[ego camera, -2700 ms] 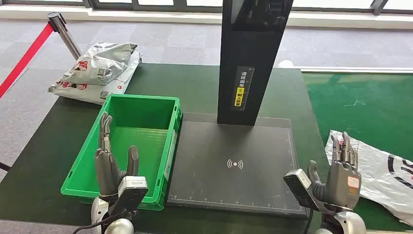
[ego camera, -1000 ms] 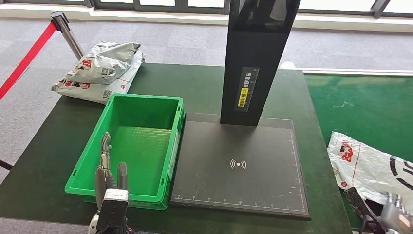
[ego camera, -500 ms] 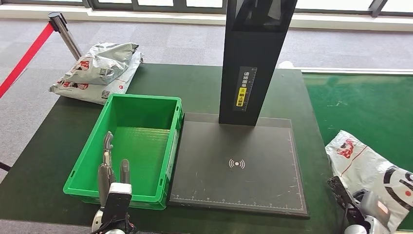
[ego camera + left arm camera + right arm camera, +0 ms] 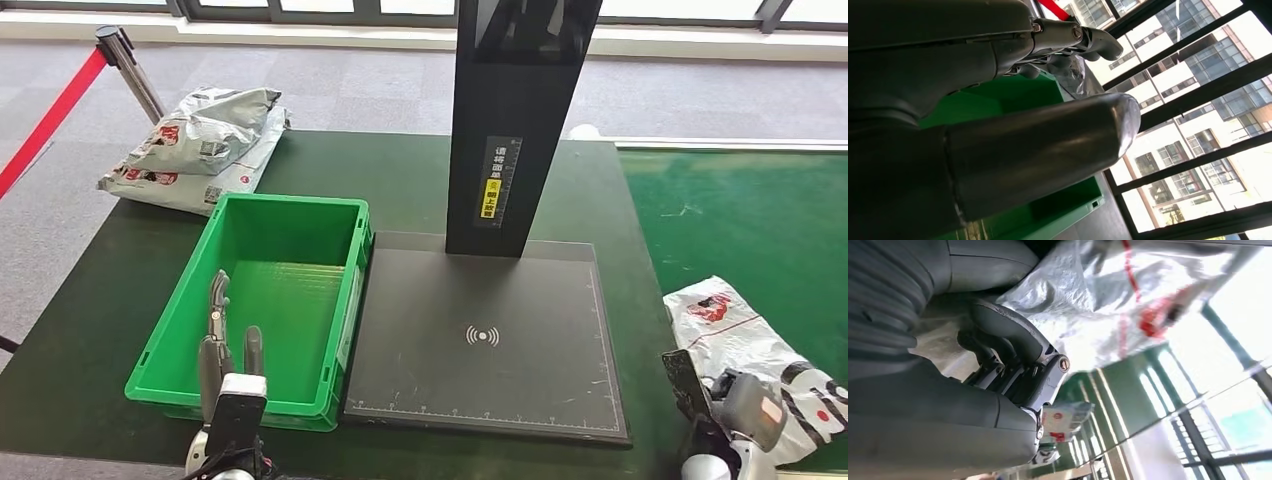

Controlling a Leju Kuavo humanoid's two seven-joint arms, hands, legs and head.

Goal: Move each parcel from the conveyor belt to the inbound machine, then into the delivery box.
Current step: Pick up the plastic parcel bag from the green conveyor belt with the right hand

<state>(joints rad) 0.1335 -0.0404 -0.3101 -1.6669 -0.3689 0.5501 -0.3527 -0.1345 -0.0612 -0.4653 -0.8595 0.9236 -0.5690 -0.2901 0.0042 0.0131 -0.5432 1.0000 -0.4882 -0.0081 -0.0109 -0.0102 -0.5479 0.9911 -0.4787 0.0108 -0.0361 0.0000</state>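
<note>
Head view: at four o'clock the right hand (image 4: pixel 752 408) curls its fingers onto the white parcel (image 4: pixel 745 335); left hand (image 4: pixel 222 345) spread at seven o'clock over the green box (image 4: pixel 190 300).

At least four parcels in all: two grey bags (image 4: pixel 200 125) (image 4: pixel 185 180) stacked at the table's far left corner, white bags (image 4: pixel 745 340) on the green belt (image 4: pixel 740 215). One green crate (image 4: pixel 285 250). One black scanner (image 4: pixel 490 340). One barrier post (image 4: pixel 125 65).
</note>
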